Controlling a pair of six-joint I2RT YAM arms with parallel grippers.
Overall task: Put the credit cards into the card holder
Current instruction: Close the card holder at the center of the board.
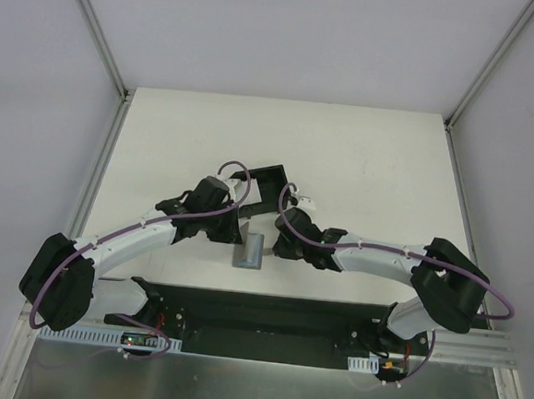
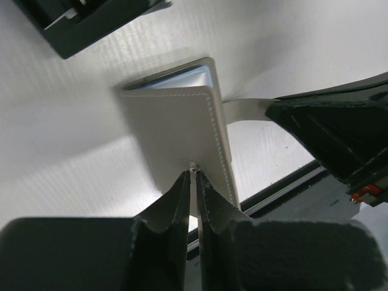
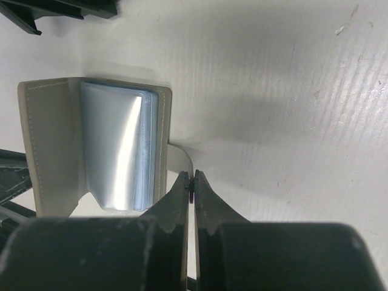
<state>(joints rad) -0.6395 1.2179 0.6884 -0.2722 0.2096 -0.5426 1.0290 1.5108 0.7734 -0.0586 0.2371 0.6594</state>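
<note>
Your left gripper (image 2: 193, 172) is the nearest thing in its own view. Its fingers are pinched almost together on the stitched edge of the grey wallet (image 2: 173, 127), so it has hold of the cover flap. Your right gripper (image 3: 191, 180) is closed just as tightly, and between its fingers is the wallet's thin grey strap (image 3: 177, 156) on the opposite side. Held from both sides like this, the wallet is spread open on the white table (image 3: 273, 91).

A glossy bluish stack (image 3: 118, 151) shows inside the open wallet. You can take this for the credit cards, or for sleeves with the cards in them. The pictures do not let you count them or pick out a single one. The black card holder (image 1: 273, 175) stands on the table just beyond the wallet, near it but not touching.

By the look of it, you are early in the task. The wallet is open, but no card lies loose on the table and neither gripper has one. The part of the holder that shows from above has a white, card-like thing in it, though the arms hide some of it. Real work is left. One gripper has to let go, draw a card out of the stack, carry it across and drop it into a slot, and then do the same for each remaining card.
</note>
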